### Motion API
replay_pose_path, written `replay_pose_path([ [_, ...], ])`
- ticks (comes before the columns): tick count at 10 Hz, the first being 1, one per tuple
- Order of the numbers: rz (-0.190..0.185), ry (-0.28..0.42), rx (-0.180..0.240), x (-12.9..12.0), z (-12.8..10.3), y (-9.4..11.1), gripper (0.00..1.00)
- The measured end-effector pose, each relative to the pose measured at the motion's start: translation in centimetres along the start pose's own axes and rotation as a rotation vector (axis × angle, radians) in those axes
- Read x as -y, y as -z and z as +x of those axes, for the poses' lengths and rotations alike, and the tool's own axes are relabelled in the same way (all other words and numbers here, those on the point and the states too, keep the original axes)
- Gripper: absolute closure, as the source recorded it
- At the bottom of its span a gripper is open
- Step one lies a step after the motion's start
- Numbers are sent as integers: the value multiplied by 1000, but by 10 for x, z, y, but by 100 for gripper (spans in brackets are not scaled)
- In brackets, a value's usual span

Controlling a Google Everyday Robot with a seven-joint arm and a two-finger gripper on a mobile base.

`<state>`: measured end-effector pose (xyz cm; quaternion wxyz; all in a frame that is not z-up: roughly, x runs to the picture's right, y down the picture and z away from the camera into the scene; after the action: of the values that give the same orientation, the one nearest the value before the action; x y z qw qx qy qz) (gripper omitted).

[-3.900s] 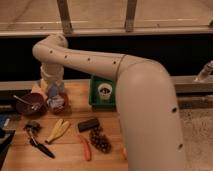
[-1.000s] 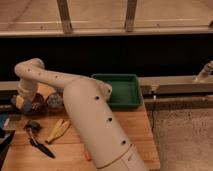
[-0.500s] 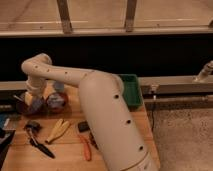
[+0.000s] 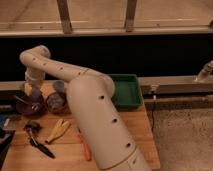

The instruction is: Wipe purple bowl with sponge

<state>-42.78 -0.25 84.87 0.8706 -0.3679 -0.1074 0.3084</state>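
The purple bowl [image 4: 29, 106] sits at the table's left, dark inside. Right beside it stands a reddish bowl [image 4: 56, 102] with a pale inside. My white arm sweeps up from the bottom, bends at the top left and drops to the gripper [image 4: 30, 91], which hangs just over the purple bowl's far rim. The gripper looks shut on the sponge [image 4: 27, 89], a small yellowish and blue-grey pad. How the sponge meets the bowl I cannot tell.
A green tray [image 4: 126, 91] lies at the back right. A yellow item [image 4: 58, 130], an orange-handled tool [image 4: 84, 148] and a black tool [image 4: 38, 141] lie on the wooden table [image 4: 140, 135]. A blue-grey cup [image 4: 59, 86] stands behind the reddish bowl. A rail runs behind.
The arm's bend has drifted upward over the last second, uncovering more of the green tray. The gripper has stayed over the purple bowl with small sideways shifts.
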Motion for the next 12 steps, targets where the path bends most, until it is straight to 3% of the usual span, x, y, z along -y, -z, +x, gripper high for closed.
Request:
replay_pose_path([
  [3,-53,31,13,-13,-10,-33,100],
  [5,-76,47,27,-21,-12,-40,100],
  [8,-107,103,36,-55,-16,-41,100],
  [10,-99,124,-2,-76,-3,-36,100],
  [12,-72,108,-34,-78,19,-25,100],
])
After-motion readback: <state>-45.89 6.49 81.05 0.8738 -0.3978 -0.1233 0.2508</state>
